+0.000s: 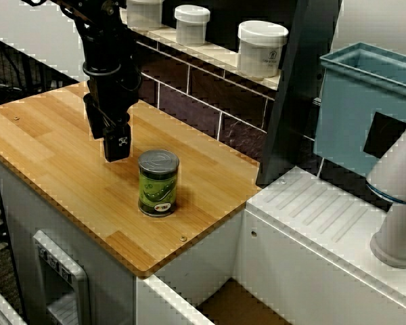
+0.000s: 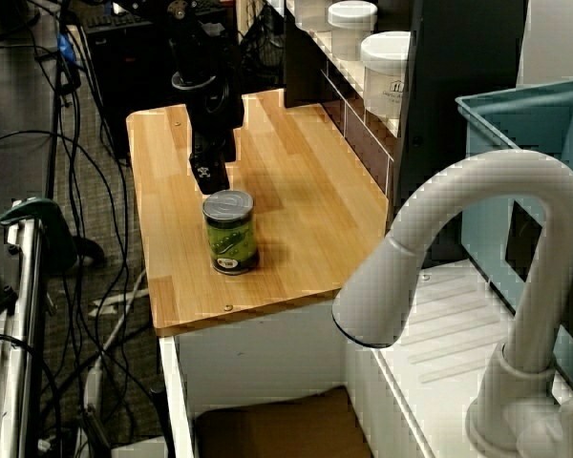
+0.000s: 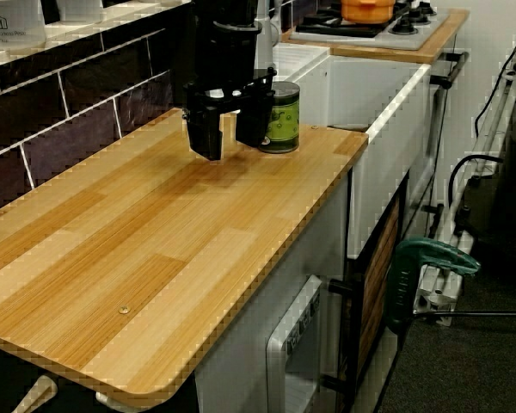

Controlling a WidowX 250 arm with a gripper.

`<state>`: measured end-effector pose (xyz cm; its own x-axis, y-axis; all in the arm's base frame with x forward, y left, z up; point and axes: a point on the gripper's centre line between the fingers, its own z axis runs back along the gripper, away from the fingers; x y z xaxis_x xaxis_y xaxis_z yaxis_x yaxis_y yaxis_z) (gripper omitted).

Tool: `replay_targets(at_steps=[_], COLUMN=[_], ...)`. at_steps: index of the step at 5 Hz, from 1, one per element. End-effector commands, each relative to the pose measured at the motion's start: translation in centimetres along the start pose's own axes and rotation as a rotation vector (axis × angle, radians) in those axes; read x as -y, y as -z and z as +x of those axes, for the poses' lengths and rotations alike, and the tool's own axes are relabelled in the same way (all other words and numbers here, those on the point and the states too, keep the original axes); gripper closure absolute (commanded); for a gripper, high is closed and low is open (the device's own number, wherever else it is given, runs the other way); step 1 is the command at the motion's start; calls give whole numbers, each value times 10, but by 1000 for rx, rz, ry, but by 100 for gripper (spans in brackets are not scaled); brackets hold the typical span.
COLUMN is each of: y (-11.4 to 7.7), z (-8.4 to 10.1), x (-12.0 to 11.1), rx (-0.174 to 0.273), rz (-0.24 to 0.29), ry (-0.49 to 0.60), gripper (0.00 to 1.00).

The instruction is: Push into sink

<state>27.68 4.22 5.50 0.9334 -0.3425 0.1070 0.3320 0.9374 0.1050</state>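
Observation:
A green-labelled tin can point(image 1: 158, 183) stands upright on the wooden counter point(image 1: 68, 156), near the counter's edge toward the sink. My black gripper point(image 1: 116, 141) hangs low over the counter just beside the can, on the side away from the sink, with a small gap to it. Its two fingers point(image 3: 205, 136) stand apart, open and empty. The white sink point(image 1: 325, 210) lies to the right, with ribbed draining surface, faucet point(image 2: 477, 239) and a recessed basin with a brownish floor point(image 2: 277, 429). The can point(image 2: 230, 232) and gripper point(image 2: 210, 174) show in the side view, and in the low view the can point(image 3: 283, 116) is beyond the gripper point(image 3: 230, 129).
A blue-grey open bin point(image 1: 365, 101) stands behind the sink. White jars point(image 1: 262, 47) sit on a shelf above the dark tiled wall. A dark post point(image 1: 291, 95) rises at the counter's back right corner. A stove with an orange pot point(image 3: 370, 9) lies beyond the sink.

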Motion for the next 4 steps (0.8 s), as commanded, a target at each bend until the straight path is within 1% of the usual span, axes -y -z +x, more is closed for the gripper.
replay_targets(at_steps=[1, 2, 4], y=[-4, -2, 3], z=[9, 10, 20], x=[13, 19, 42], rx=[27, 23, 38], rz=[23, 23, 56], ry=[21, 30, 66], gripper=[0, 0, 0])
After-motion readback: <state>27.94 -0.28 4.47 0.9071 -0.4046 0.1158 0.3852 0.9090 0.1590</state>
